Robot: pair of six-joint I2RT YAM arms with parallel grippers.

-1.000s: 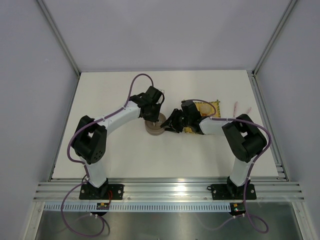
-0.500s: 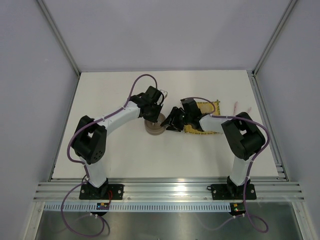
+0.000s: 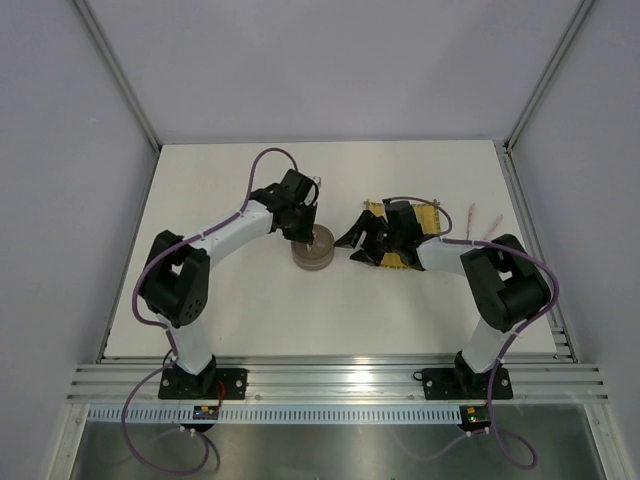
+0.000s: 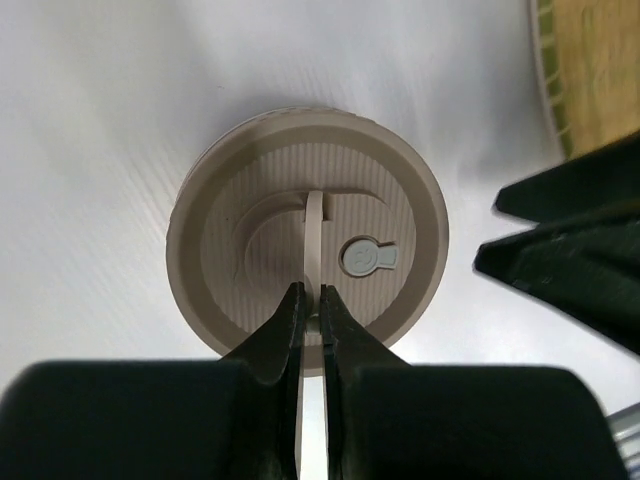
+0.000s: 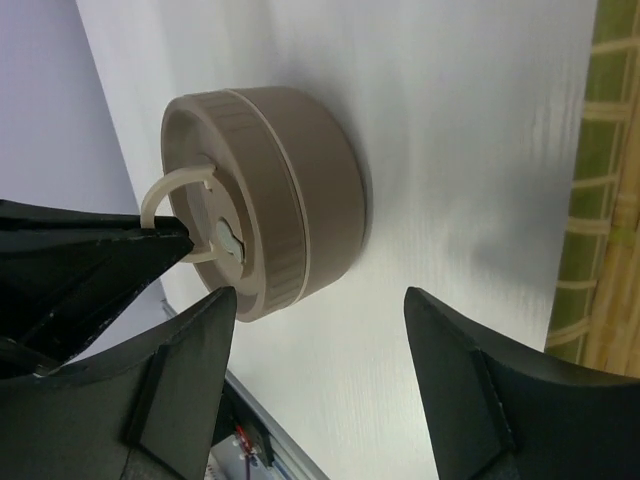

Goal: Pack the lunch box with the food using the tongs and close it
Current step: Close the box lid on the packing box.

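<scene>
The lunch box (image 3: 313,256) is a round tan tin with its lid (image 4: 400,200) on, standing on the white table. My left gripper (image 4: 311,295) is above it, shut on the lid's thin pale loop handle (image 4: 314,225). That handle (image 5: 160,192) and the box's side (image 5: 310,180) also show in the right wrist view. My right gripper (image 5: 320,295) stands open just right of the box, apart from it, with nothing between its fingers. Thin pale sticks that look like the tongs (image 3: 472,214) lie at the far right. The food is out of view.
A yellow woven mat (image 3: 424,216) lies under and behind my right arm, just right of the box; its edge (image 4: 590,60) shows in the left wrist view. Metal frame posts and grey walls bound the table.
My right gripper has opened and drawn back to the right, away from the box. My left gripper stays shut on the lid handle.
</scene>
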